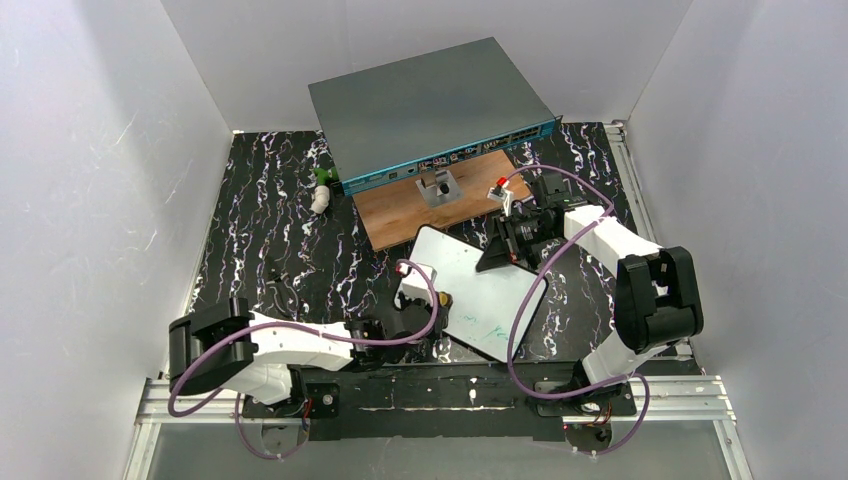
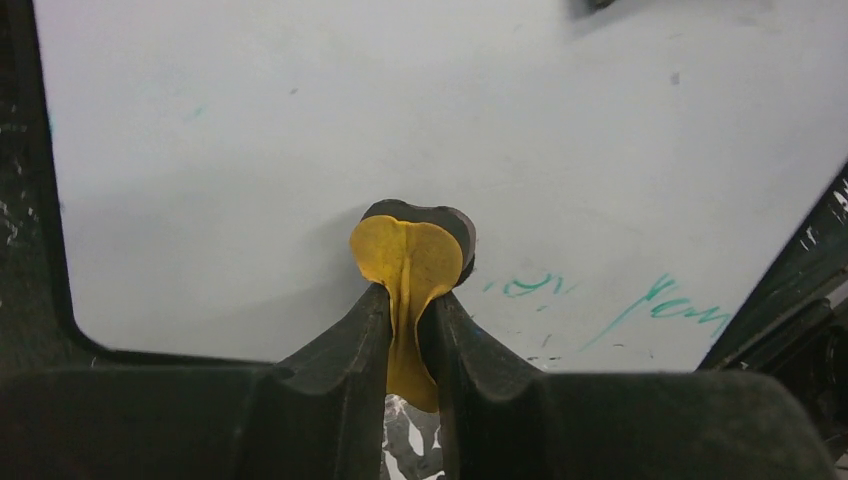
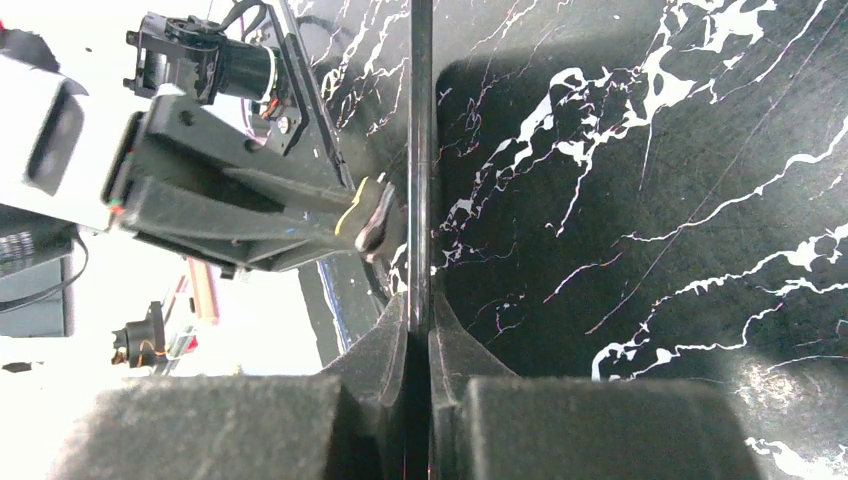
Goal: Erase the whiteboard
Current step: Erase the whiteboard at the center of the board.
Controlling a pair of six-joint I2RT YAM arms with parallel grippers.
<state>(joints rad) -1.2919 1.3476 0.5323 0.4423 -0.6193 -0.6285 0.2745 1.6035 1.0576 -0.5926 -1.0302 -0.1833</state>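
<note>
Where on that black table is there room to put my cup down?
The widest bare stretch is the left of the mat, between the left wall, the small white-and-green object and the left arm. The middle is crowded: whiteboard, left gripper with its eraser, right gripper, wooden board, grey box.

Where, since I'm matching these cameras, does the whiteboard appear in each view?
Top external: whiteboard at centre of the frame.
Left wrist: fills most of the frame.
Right wrist: edge-on, a thin vertical line at centre, pinched by the right fingers.
Shared landmark: the yellow pad in the left fingers.
</note>
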